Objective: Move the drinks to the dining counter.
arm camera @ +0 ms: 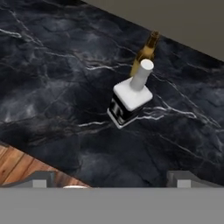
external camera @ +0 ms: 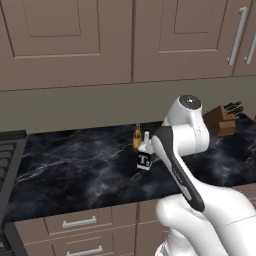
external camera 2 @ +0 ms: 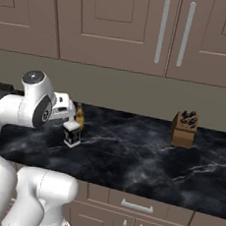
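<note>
The squat white bottle [external camera: 144, 155] [external camera 2: 72, 133] [arm camera: 130, 99] with the black "T" label stands upright on a black marble worktop [external camera: 75, 167] backed by panelled cabinets. Just behind it, almost touching, stands the slim amber beer bottle [external camera: 136, 138] [external camera 2: 79, 116] [arm camera: 145, 51]. My gripper [arm camera: 111, 181] hovers above the worktop's front edge, short of both bottles, open, with nothing between its widely spread fingertips [arm camera: 40, 180]. The dining counter is out of view.
A wooden knife block [external camera: 222, 120] [external camera 2: 184, 128] stands at the right back of the worktop. A dark stove [external camera: 7, 150] borders the worktop on the left. Drawers [external camera: 80, 222] run under the front edge, with wooden floor [arm camera: 17, 166] below.
</note>
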Robot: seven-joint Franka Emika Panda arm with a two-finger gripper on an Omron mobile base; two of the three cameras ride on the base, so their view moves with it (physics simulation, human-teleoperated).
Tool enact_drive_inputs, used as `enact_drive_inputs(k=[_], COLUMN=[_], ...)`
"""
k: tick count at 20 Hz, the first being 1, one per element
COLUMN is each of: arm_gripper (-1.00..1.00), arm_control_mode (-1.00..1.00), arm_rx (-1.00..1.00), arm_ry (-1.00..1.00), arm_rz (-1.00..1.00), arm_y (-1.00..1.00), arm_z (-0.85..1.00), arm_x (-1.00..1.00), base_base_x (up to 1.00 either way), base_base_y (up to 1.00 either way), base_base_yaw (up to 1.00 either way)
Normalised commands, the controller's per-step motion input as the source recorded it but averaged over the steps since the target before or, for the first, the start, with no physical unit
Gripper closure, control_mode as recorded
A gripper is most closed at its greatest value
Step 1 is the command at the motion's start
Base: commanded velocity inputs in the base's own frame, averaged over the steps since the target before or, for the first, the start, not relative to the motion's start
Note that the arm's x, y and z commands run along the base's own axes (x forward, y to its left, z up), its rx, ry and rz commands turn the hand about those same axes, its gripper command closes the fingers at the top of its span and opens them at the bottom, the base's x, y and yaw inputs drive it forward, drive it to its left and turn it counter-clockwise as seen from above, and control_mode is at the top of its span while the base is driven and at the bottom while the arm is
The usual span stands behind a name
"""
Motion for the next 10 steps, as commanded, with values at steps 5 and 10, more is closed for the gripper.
enact_drive_inputs(k=[5, 10], arm_gripper=[-1.00, -1.00], arm_control_mode=[-1.00, -1.00], arm_rx=[0.00, 0.04], arm_ry=[0.00, 0.05], arm_rz=[0.00, 0.00], arm_y=[0.00, 0.00], arm_z=[0.00, 0.00], arm_x=[0.15, 0.15], base_base_x=[0.00, 0.00], base_base_y=[0.00, 0.00], base_base_yaw=[0.00, 0.00])
